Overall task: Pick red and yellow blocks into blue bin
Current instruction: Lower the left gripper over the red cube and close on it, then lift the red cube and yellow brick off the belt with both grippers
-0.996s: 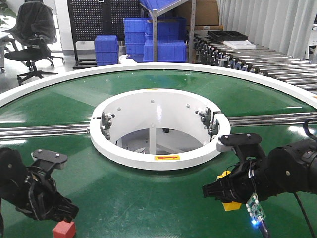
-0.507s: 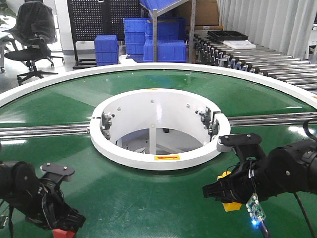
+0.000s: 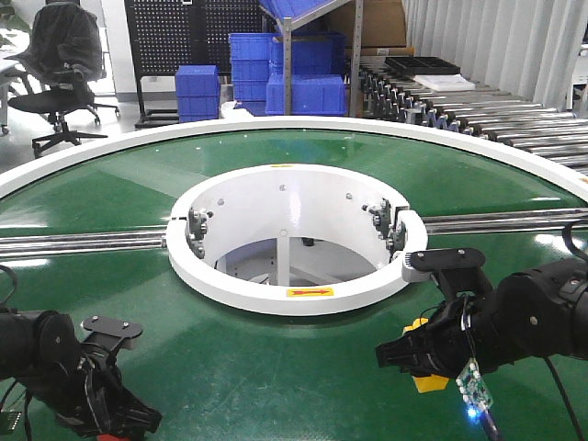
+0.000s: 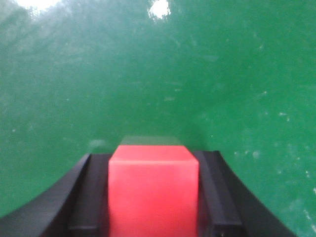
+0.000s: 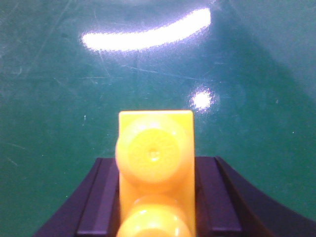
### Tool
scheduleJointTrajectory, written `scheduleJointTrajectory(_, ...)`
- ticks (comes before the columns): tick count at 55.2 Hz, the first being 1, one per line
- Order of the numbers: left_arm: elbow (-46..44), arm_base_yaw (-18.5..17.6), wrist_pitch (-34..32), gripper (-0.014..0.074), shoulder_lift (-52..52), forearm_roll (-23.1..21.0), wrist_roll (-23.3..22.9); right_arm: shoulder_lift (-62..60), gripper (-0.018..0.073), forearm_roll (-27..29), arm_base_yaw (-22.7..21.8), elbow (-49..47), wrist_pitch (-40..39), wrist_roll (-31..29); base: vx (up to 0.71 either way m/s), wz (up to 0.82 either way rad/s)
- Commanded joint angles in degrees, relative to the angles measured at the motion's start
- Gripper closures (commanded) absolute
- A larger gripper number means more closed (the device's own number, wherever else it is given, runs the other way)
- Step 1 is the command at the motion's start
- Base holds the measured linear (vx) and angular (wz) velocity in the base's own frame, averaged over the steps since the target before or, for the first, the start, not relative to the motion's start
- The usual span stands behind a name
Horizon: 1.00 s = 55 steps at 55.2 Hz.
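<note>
Left claw (image 4: 154,165) clamped on red cube (image 4: 154,192) at 7 o'clock, right claw (image 5: 155,170) clamped on yellow brick (image 5: 155,143) at 4 o'clock: likely light, rigid, slick; you grip flat opposite sides.

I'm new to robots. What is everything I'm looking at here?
small plain red cube: one, red, between the left gripper's fingers
small yellow studded plastic brick: one, yellow, between the right gripper's fingers
round green table: one, green, fills the foreground
white ring hub: one, white, table's centre
blue plastic crates: several, blue, stacked at the back
black office chair: one, black, back left
metal roller conveyor: one, silver, back right
left gripper: one, black, shut on the cube
right gripper: one, black, shut on the brick
</note>
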Motion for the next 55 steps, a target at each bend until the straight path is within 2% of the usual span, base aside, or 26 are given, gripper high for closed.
scheduleJointTrajectory(1,-1.8,-0.3,-0.5,0.0607,-3.2,-1.5,-0.3,-2.2,0.0569,-0.8,-0.1,-1.7,-3.0,-0.6,0.00,0.00)
scheduleJointTrajectory(15,-1.8,-0.3,-2.9,0.0603,-11.0,-3.0,-0.3,-3.2,0.0569,-0.8,-0.1,-1.7,-2.2,-0.6,0.00,0.00)
scheduleJointTrajectory(33,-1.8,-0.3,-3.4,0.0598,-31.5,-4.7,-0.8,-14.3,0.0569,-0.8,-0.1,-1.7,-2.3,-4.1,0.00,0.00)
scheduleJointTrajectory(39,-0.5,-0.3,-3.8,0.0597,-39.4,-6.5,-0.5,-20.7,0.0569,-0.5,-0.1,-0.3,-4.1,-6.0,0.00,0.00)
scheduleJointTrajectory(48,9.9,-0.3,-12.8,0.0597,-53.3,-8.3,1.0,-32.2,0.0569,0.1,-0.1,10.2,-14.3,-6.0,0.00,0.00)
scheduleJointTrajectory(55,22.2,-0.3,-20.5,0.0597,-65.3,-8.4,1.0,-41.2,0.0569,0.0,-0.1,19.2,-19.5,-6.0,0.00,0.00)
